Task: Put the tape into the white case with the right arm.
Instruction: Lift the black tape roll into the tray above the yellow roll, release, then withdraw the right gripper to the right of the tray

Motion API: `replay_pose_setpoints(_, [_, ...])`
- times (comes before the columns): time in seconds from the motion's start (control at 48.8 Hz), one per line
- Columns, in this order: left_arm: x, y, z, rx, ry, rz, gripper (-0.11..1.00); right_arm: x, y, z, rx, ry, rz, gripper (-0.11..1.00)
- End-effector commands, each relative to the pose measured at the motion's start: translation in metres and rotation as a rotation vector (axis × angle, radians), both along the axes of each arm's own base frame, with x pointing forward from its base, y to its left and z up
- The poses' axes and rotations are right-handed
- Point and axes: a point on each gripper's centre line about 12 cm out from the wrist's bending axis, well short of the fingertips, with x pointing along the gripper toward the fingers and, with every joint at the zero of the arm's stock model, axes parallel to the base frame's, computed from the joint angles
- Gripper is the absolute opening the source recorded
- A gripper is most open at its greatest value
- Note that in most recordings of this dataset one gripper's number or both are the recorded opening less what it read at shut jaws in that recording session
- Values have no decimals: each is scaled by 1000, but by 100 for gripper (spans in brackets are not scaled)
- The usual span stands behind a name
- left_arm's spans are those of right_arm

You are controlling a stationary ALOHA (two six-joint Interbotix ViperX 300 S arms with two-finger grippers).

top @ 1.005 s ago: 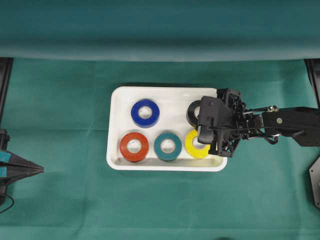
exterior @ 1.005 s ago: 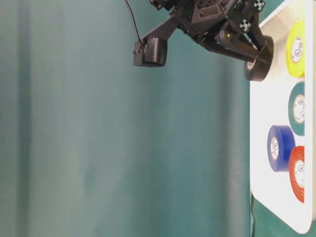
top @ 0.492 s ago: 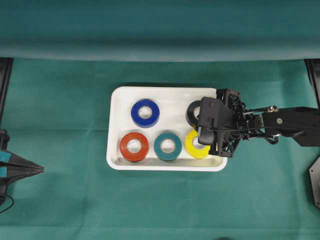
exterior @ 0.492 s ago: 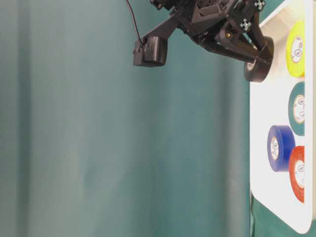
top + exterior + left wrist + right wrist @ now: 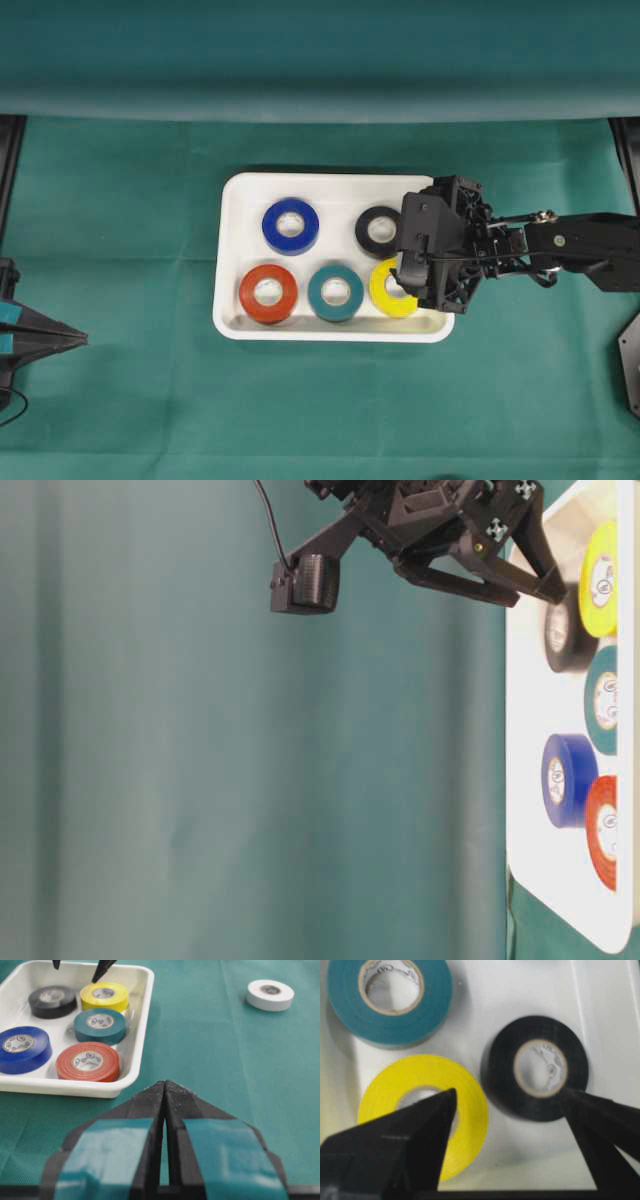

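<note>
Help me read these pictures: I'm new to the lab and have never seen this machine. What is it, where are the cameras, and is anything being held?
It is a two-armed robot on a table covered in green cloth. One camera looks straight down, one sits at table level, and one rides on each wrist.

The shallow white plastic case holds five rolls of tape: blue, red, teal, yellow and black. A sixth, white roll lies on the cloth outside the case, seen only from the left wrist.

The all-black right gripper hangs over the case with its fingers spread. The black roll lies flat beneath them, so nothing is held. The left gripper, with teal patches, rests shut at the table's edge, also empty.
</note>
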Motion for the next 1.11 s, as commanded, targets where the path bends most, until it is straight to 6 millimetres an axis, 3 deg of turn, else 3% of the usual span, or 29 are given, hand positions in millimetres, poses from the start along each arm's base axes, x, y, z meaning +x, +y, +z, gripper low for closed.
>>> replay_pose_setpoints(0.0, [1, 0, 4, -1, -9, 2, 0, 1, -1, 12, -11, -33, -1, 69])
replay_pose_setpoints(0.062, [1, 0, 5, 0, -12, 2, 0, 0, -1, 11, -12, -28, -4, 65])
replay_pose_setpoints(0.349, [1, 0, 5, -1, -12, 2, 0, -20, 3, 13, -17, -5, -24, 65])
replay_pose_setpoints(0.882, [1, 0, 6, -1, -14, 2, 0, -120, 40, 24, -39, -100, -33, 65])
replay_pose_setpoints(1.087, [2, 0, 6, 1, -15, 2, 0, -138, 49, 27, -48, -173, -17, 65])
